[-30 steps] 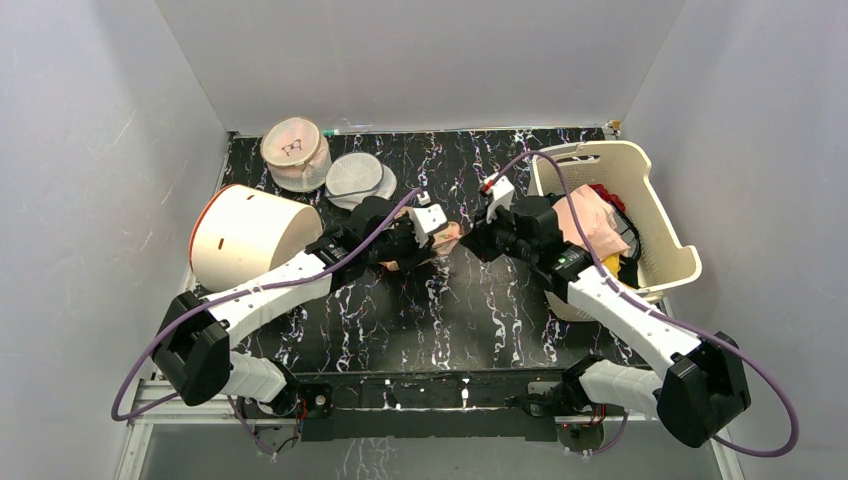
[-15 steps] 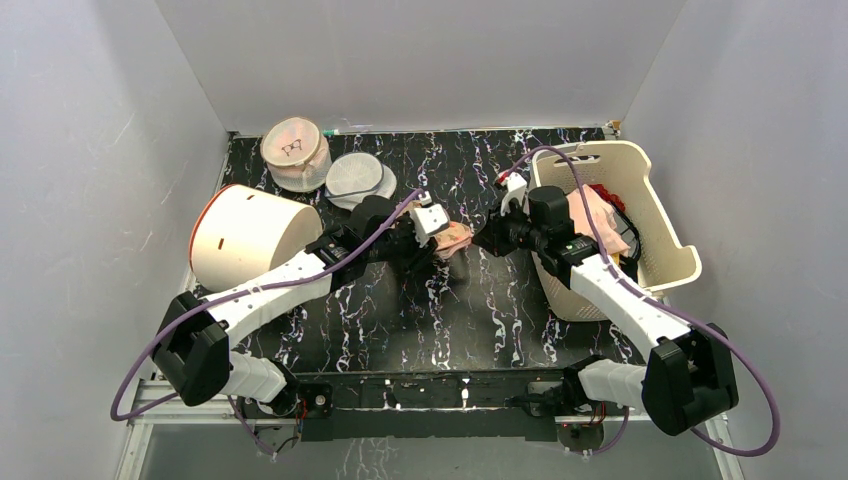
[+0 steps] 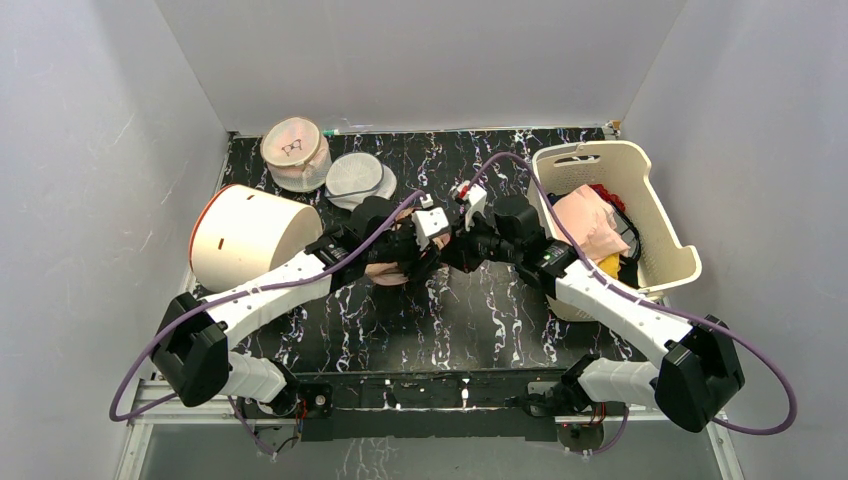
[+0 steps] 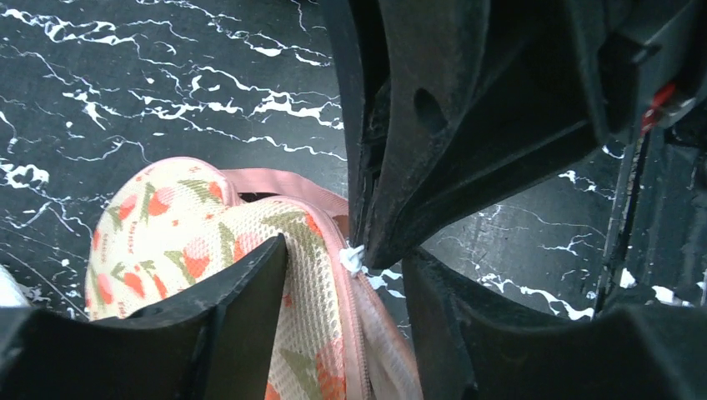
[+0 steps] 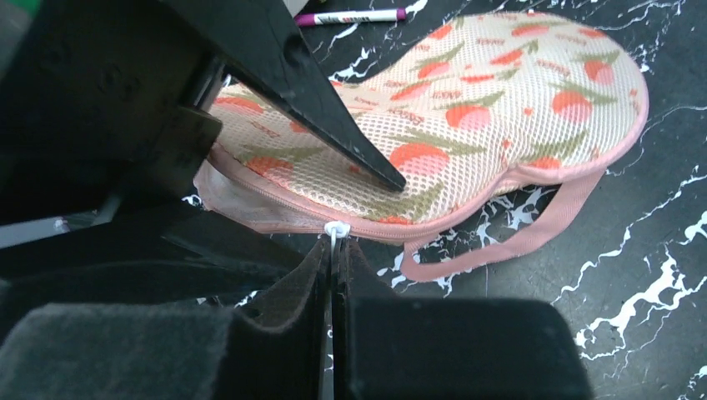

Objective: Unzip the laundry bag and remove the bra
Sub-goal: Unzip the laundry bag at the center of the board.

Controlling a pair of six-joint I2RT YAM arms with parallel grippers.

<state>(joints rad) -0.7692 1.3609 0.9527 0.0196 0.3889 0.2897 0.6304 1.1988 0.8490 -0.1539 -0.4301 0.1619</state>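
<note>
Black marbled table (image 3: 440, 320) carries two arms, and their grippers meet near its middle at the one laundry bag (image 5: 500, 92). The left gripper (image 4: 346, 248) is closing on the edge of the bag, one finger on the mesh top and one below, so most of the bag lies behind its fingertips. The right gripper (image 5: 333, 246) has both fingers pressed together on the one white zipper pull (image 5: 334, 227), just beside the left fingertips. One purple marker (image 5: 350, 15) lies beyond the bag. To the right of the right gripper stands one white basket (image 3: 672, 230) with clothes. To the left of the left gripper lies one cream drum (image 3: 250, 235), and beyond it are two round pouches, one white (image 3: 357, 177) and one pink (image 3: 294, 150). Half a second earlier the right gripper was nearer to the basket, apart from the left one.
</note>
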